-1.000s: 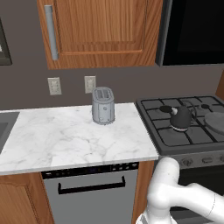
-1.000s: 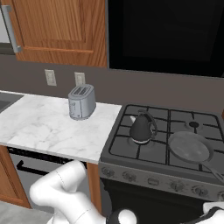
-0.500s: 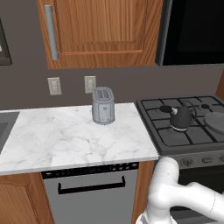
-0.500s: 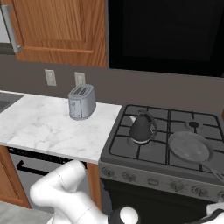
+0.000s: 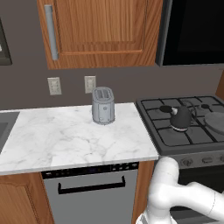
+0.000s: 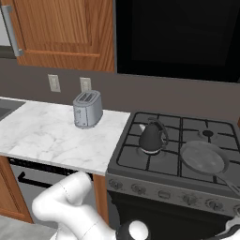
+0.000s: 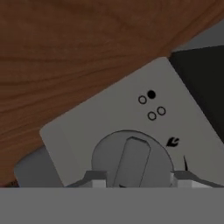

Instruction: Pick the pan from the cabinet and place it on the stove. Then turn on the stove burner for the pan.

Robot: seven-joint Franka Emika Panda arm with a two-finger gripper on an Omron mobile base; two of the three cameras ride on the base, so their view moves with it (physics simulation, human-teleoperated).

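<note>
Black cast-iron grates top the stove, and the pan sits on its front right burner, mottled grey face up, its long handle running out toward the front right corner. From the left base view just the pan's left edge peeks in at the frame's right side, over the stove. A small black kettle stands on the front left burner, just beside the pan but not touching it; the left view has the kettle on the grate nearest the counter.

Down at the stove front, the hand view is right up against a round grey knob with a raised bar across it, set on a grey panel marked with four little circles — one filled black — and a flame symbol. The gripper sits with one fingertip on each side of that knob, jaws about half apart and hugging its rim; whether they actually press on it I cannot tell. Reddish-brown wood fills the space behind the panel.

Up on the wall, the cabinet hangs shut, grey bar handle vertical. A silver toaster stands on the marble counter — well apart from the stove.
</note>
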